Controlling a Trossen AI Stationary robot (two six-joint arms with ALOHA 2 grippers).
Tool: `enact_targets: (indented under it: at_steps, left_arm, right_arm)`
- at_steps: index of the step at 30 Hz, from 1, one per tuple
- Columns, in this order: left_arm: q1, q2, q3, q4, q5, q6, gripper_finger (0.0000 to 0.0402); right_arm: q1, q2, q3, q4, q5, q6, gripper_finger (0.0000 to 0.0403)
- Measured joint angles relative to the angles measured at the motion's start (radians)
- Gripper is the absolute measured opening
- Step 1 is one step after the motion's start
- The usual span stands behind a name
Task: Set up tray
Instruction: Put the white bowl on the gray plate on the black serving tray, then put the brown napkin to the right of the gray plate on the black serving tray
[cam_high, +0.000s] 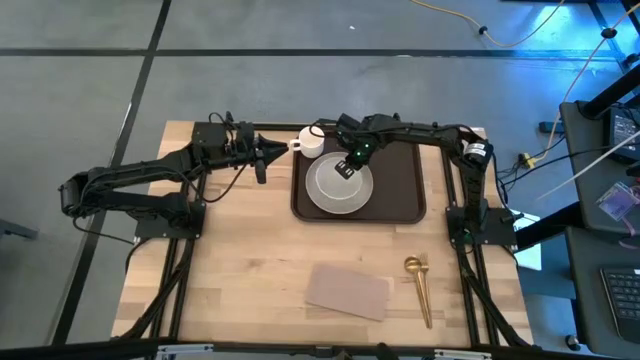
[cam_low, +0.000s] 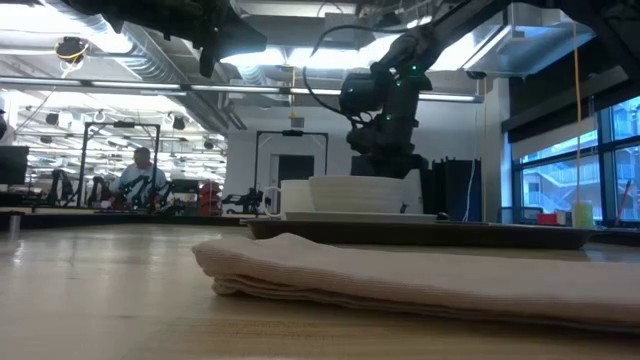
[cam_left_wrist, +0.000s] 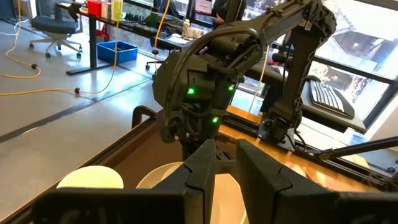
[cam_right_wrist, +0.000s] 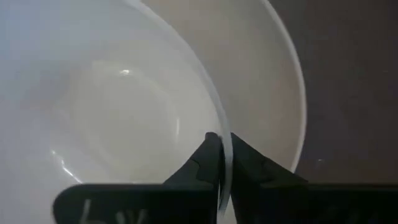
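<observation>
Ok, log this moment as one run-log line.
right gripper: shut on white ceramic bowl rim, on white plate in dark brown rectangular tray | left gripper: beside tray, waiting

The light wooden plank table (cam_high: 240, 270) carries a large dark brown rectangular tray (cam_high: 410, 190) at its far middle, a folded pinkish-tan cloth napkin (cam_high: 347, 291) near the front edge, and a gold metal spoon (cam_high: 418, 285) just beside the napkin.

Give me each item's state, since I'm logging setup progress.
tray: flat on the table, holding the plate.
plate: on the tray, bowl on it.
bowl: upright, empty, rim pinched by the right pincer.
mug: upright, on the tray's corner.
napkin: folded, on the table.
gold spoon: lying beside the napkin.
left pincer: near the mug, holding nothing.
</observation>
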Motion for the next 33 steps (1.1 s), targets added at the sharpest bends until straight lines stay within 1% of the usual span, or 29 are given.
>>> enact_targets:
  at_steps: [4, 7, 9, 19, 28, 33]
  left_arm:
    - [0.0, 0.0, 0.0, 0.0, 0.0, 0.0, 0.0059]
    - [0.0, 0.0, 0.0, 0.0, 0.0, 0.0, 0.0059]
    - [0.0, 0.0, 0.0, 0.0, 0.0, 0.0, 0.0059]
    - [0.0, 0.0, 0.0, 0.001, 0.0, -0.009, 0.0059]
    - [0.0, 0.0, 0.0, 0.001, 0.0, -0.01, 0.0059]
    - [0.0, 0.0, 0.0, 0.001, 0.0, -0.01, 0.0059]
  right_arm:
    - [0.0, 0.001, 0.0, -0.015, 0.004, 0.004, 0.0051]
    - [0.0, 0.001, 0.0, -0.016, 0.033, 0.042, 0.0075]
    - [0.0, 0.001, 0.0, -0.015, 0.033, 0.028, 0.0088]
    - [0.0, -0.001, 0.0, -0.025, 0.041, 0.001, 0.0127]
    - [0.0, -0.001, 0.0, -0.021, 0.041, -0.011, 0.0202]
    - [0.0, -0.001, 0.0, -0.021, 0.041, 0.004, 0.0227]
